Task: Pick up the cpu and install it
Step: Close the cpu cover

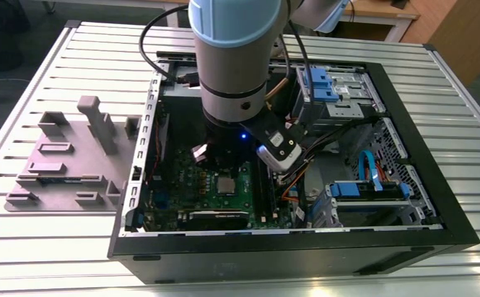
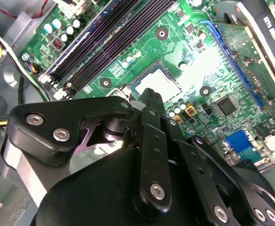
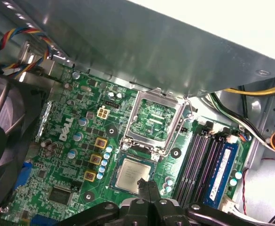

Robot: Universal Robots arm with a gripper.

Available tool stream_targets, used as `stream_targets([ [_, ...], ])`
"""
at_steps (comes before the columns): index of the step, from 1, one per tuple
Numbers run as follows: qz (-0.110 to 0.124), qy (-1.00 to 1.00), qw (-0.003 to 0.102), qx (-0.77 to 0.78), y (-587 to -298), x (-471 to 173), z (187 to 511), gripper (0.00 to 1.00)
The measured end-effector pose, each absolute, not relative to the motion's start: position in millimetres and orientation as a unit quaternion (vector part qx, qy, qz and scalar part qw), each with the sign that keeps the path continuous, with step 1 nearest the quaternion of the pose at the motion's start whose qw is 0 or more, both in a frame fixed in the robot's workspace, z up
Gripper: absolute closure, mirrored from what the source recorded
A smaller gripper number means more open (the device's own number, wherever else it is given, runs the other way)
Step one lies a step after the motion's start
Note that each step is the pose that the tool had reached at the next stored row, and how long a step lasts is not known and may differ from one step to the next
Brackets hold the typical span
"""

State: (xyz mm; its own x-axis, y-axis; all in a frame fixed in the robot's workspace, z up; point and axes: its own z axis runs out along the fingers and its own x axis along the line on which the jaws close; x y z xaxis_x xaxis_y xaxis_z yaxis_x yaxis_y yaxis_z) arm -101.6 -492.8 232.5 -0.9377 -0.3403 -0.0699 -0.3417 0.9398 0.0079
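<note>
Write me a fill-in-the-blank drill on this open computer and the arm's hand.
The cpu lies flat on the ____ motherboard. The metal socket frame next to it is flipped ____. The hand is nearest to the ____. The grey tray sits at the exterior view's ____ of the case.
Missing: green; open; cpu; left.

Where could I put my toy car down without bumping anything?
Bare table slats lie between the grey fixture and the table's near edge, and to the exterior view's right of the computer case. Inside the case it's crowded: arm, cables, motherboard.
</note>
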Motion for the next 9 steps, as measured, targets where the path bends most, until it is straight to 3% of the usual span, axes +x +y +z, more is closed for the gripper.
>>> stream_targets([
  [9,0.012,0.969,0.033,-0.244,-492.8,-101.6,232.2,0.89],
])
